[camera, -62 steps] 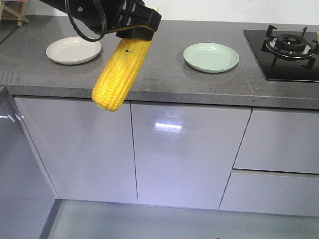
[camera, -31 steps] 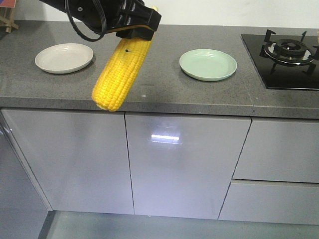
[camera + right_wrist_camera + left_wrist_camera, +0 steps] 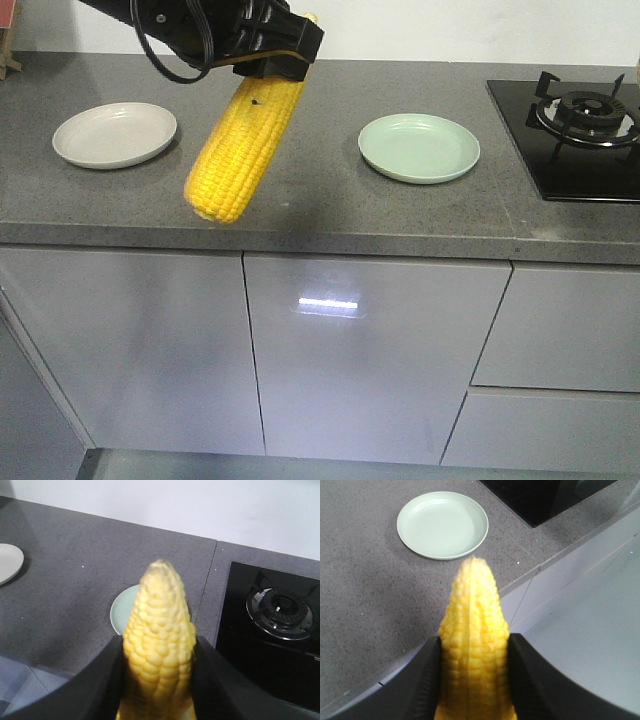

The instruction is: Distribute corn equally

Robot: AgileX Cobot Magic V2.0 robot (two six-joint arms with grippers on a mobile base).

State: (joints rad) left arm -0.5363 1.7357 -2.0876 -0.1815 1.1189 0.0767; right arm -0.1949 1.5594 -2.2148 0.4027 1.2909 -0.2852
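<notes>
My left pincer point(image 3: 474, 644) was clamped on the first corn cob point(image 3: 245, 150) (tilted, tip down, over the worktop point(image 3: 330, 205) left of the green plate point(image 3: 419, 147)); my right pincer point(image 3: 159, 644) gripped the second corn cob point(image 3: 160, 615), its tip pointing toward that plate's far side.

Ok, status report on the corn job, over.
Both shut: left gripper on left cob, right gripper on right cob. No corn on green plate or white plate. Nothing in the way.
</notes>
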